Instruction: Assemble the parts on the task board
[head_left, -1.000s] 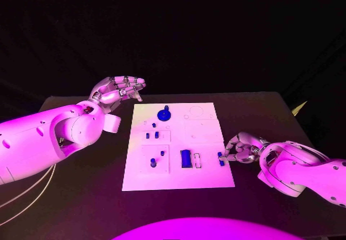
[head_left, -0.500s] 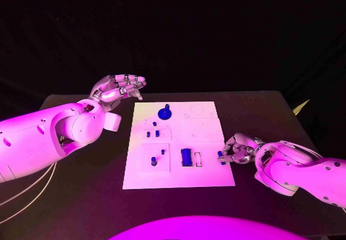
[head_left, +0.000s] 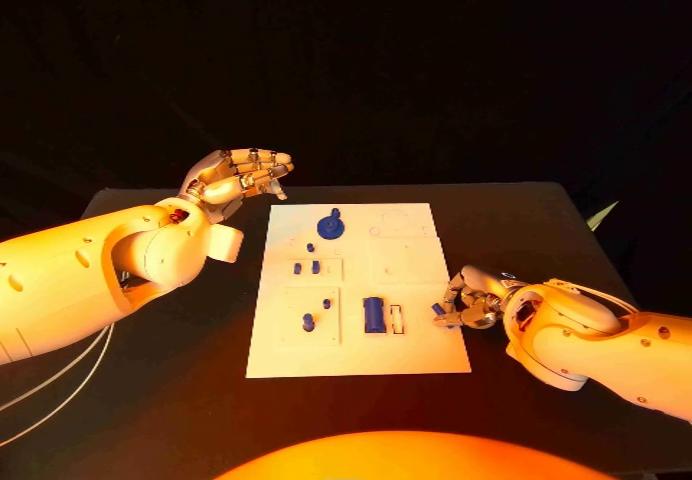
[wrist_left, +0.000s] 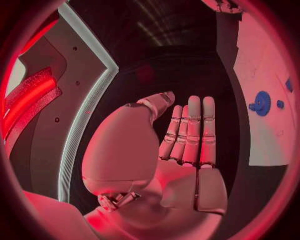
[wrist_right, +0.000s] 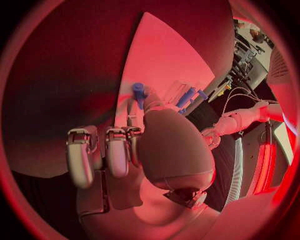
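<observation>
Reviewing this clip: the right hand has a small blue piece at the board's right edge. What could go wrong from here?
1. The right hand pinches the small blue peg only at its fingers' ends; a slip could drop it off the white task board.
2. Working at the board's edge, the hand might nudge the unclamped-looking plate and disturb the blue rectangular block.
3. The left hand hovers away from the board, so nothing steadies it.

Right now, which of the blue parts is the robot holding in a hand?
The small blue peg at the task board's right edge, pinched by the right hand; the others lie untouched on the board.
</observation>
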